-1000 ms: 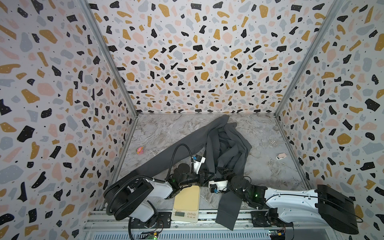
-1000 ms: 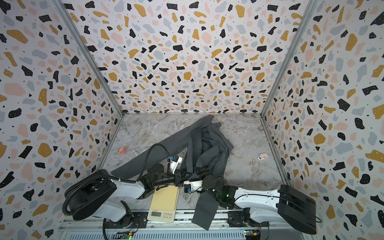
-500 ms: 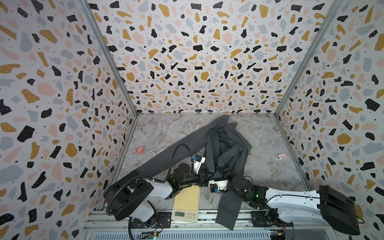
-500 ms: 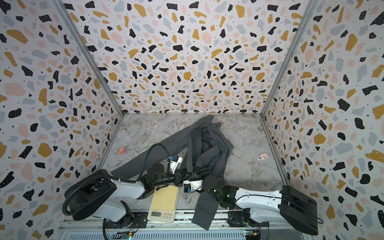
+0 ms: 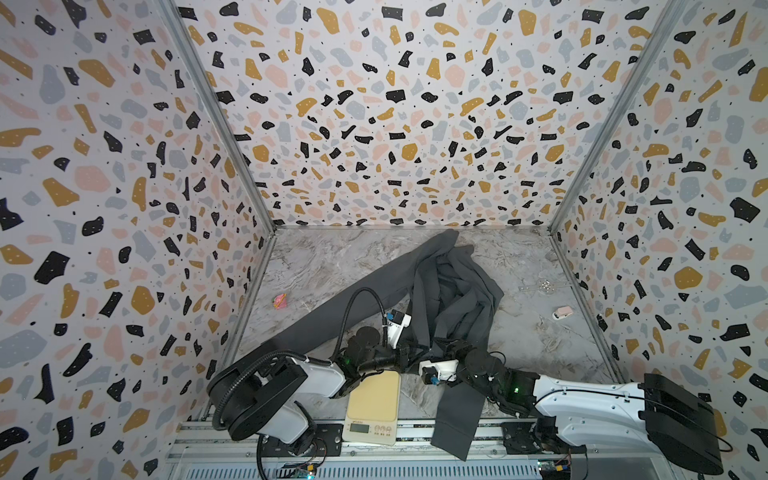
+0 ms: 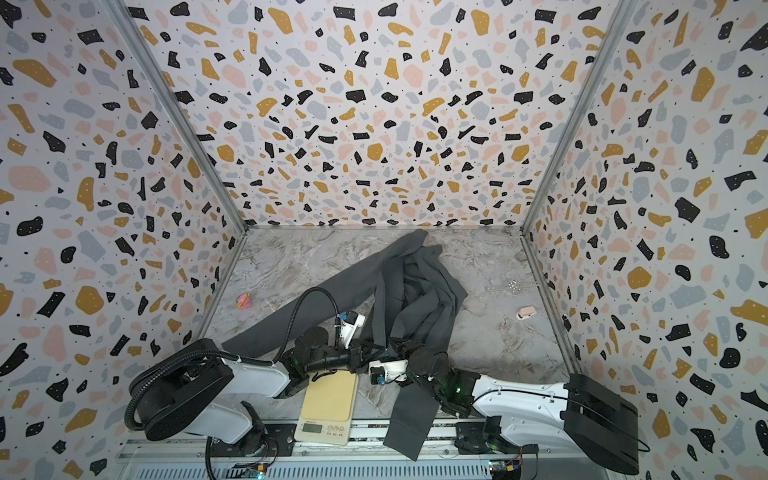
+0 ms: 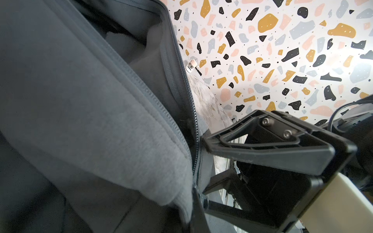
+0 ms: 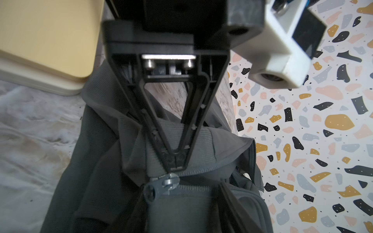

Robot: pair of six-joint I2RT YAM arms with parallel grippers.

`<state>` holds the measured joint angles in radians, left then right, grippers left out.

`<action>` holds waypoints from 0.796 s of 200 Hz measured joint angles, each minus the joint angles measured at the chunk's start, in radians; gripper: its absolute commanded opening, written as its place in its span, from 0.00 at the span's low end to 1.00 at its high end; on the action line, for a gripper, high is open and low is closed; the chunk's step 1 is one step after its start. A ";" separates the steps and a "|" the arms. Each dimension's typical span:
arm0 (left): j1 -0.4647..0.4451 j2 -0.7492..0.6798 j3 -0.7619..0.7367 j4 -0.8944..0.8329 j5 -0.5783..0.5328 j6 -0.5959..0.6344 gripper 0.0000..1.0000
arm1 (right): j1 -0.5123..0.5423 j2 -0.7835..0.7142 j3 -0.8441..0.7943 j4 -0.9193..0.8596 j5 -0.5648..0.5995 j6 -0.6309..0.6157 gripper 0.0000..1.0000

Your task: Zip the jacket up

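Right wrist view: left gripper (image 8: 175, 161) is clamped shut on the ribbed hem of the jacket (image 8: 101, 161), tips just beside the metal zipper slider (image 8: 170, 180); the grey pull tab (image 8: 150, 193) lies flopped to one side of it. Left wrist view: right gripper (image 7: 202, 171) stands with jaws apart, tips at the zipper edge, nothing visibly pinched between them; two rows of zipper teeth (image 7: 153, 98) run apart, then converge toward that spot, so the front reads as nearly all unzipped.

Jacket placement, both top views: bunched mid-floor on the marble table (image 5: 332, 266); one sleeve stretched toward the near left corner; a length of cloth hanging over the front rail beside the kitchen scale (image 5: 374, 399).

Doing the step well, my judgement: the right jaws should take the pull tab or slider body alone, with no fabric caught in; the left grip on the hem serves as anchor, so it should hold firm; draw the slider straight along the teeth, away from the hem, both rows taut and side by side; the crumpled cloth further up looks likely to snag, so go slowly there.

Hard to make out: in the top views both grippers merge into dark cloth, tips not separable; whether the zipper pin is seated in the slider is hidden; the right jaws' contact point is blurred in the right wrist view; collar and chest logo not found.
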<state>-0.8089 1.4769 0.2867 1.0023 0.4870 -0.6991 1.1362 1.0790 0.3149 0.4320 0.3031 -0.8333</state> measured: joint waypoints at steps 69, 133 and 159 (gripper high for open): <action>-0.002 0.000 0.000 -0.001 -0.007 0.000 0.00 | -0.004 -0.026 0.000 -0.014 -0.037 0.027 0.55; -0.006 0.009 0.000 -0.001 -0.015 0.000 0.00 | -0.004 -0.023 0.016 -0.029 -0.064 0.049 0.51; -0.006 0.009 0.000 -0.001 -0.016 0.000 0.00 | -0.004 -0.012 0.018 -0.030 -0.070 0.053 0.46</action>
<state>-0.8150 1.4860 0.2867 1.0016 0.4706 -0.6987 1.1324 1.0672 0.3325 0.4023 0.2333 -0.7799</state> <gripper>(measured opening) 0.062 0.471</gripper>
